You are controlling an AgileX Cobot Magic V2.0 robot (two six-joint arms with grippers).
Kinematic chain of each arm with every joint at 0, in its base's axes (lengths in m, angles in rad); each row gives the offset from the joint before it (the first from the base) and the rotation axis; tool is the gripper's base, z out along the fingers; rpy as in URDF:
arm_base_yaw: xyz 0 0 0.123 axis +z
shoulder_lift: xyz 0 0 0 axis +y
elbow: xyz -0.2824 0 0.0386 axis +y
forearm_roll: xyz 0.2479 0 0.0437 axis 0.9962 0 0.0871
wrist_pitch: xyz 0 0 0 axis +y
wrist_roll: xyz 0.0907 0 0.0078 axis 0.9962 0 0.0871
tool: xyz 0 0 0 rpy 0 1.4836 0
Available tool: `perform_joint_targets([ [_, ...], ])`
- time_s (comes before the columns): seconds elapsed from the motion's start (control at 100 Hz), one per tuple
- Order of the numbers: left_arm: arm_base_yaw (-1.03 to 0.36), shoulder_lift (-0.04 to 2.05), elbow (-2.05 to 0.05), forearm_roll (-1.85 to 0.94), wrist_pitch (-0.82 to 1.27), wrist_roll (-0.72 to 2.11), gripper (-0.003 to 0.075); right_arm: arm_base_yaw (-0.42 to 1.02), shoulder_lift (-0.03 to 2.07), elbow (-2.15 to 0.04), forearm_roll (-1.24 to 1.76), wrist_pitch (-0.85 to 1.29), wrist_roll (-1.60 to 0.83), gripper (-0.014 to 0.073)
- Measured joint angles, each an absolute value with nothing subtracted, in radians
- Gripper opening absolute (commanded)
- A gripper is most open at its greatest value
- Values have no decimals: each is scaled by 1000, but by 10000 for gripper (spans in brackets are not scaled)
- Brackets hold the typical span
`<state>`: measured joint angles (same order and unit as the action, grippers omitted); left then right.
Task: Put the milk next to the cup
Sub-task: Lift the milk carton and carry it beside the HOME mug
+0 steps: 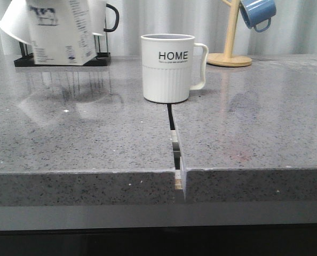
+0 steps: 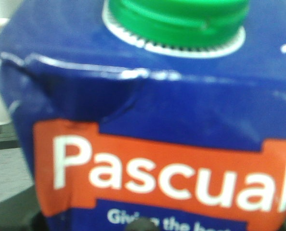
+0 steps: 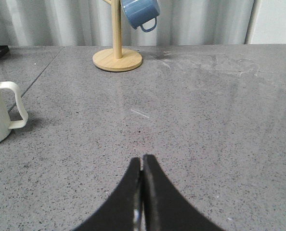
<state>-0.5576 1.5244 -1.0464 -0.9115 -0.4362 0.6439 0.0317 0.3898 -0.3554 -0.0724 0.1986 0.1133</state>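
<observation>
**Milk carton aloft at back left, mug alone at centre**

Over the back left of the grey speckled table [image 1: 84, 138], the milk [image 1: 62, 32] hangs tilted, its lower end clear of the surface and its top cut off by the frame edge; only the white side with small print and the cow picture shows in the front view. The left gripper holding it is out of that picture. Behind it a black rack [image 1: 62, 61] and a white mug with a black handle [image 1: 106, 17] are mostly covered by the carton.

The cup [image 1: 168, 68] stands upright near the table's middle, "HOME" facing forward, handle toward the right, well apart from the milk. A dark seam runs from its base to the front edge.

From the left wrist the carton fills nearly everything — blue top, green screw cap [image 2: 176, 17], an orange band reading "Pascual" — all blurred. A small dark shape at the lower edge may be part of the left gripper, which is holding the carton.

The right gripper [image 3: 142, 192] hovers well above bare table with its black fingers pressed together, holding nothing. Beyond it stands a wooden mug tree [image 3: 117, 53] with a blue mug [image 3: 140, 13] hung on it — the tree's top is cropped.
</observation>
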Motion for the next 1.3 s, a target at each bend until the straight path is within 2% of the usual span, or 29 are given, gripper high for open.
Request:
perform_joint_targets([
  [0.5, -699, 1601, -1059, -1040, -649, 653, 311, 32, 390, -355, -72, 199, 113, -122],
  [1.3, -741, 1751, -1116, -1072, -665, 651, 311, 29, 390, -355, -72, 199, 115, -122],
])
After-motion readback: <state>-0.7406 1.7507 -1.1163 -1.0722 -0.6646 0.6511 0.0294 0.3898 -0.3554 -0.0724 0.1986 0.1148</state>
